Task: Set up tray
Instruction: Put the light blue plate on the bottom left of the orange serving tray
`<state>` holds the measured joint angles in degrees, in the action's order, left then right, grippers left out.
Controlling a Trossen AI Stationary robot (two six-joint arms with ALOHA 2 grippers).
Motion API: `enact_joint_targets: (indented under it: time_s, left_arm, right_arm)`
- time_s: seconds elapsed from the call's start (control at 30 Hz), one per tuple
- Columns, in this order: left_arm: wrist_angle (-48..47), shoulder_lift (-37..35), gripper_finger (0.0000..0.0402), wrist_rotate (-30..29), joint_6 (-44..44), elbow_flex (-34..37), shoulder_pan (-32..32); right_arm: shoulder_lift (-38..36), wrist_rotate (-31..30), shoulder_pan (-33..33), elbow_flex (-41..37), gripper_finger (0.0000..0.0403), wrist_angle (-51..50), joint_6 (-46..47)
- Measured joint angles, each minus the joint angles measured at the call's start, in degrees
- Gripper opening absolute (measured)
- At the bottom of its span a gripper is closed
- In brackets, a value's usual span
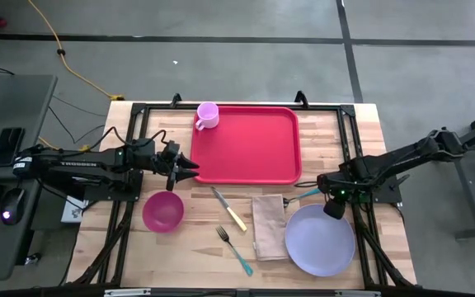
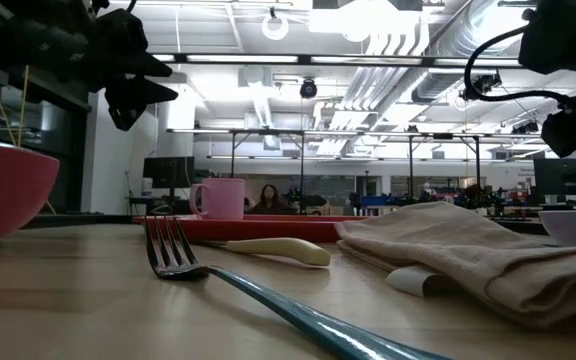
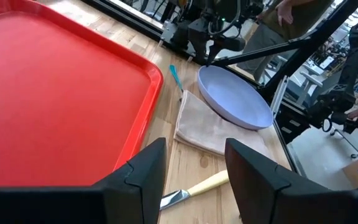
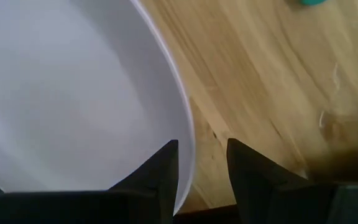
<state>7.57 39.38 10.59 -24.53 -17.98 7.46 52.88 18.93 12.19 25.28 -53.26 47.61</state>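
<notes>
The red tray [image 1: 250, 144] lies flat at the table's far middle, rim up.

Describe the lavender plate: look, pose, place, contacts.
The lavender plate is round, smooth and plain, plastic by the look, with a shallow bowl and a low raised rim. Nothing lies on it. It sits flat on the wooden table at the near right, off the red tray, right beside the beige napkin; whether they touch is unclear. The right gripper is at its far edge, open, fingers straddling the rim, one over the plate, one over the wood.
</notes>
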Motion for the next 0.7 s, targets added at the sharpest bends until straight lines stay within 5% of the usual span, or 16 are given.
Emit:
enact_joint_targets:
  time_s: [0.7]
  left_arm:
    - [0.0, 0.0, 0.0193, 0.0, 0.1, 0.0, 0.0]
  right_arm:
    - [8.6, -2.1, 0.0, 0.0, 0.0115, 1.9, -2.4]
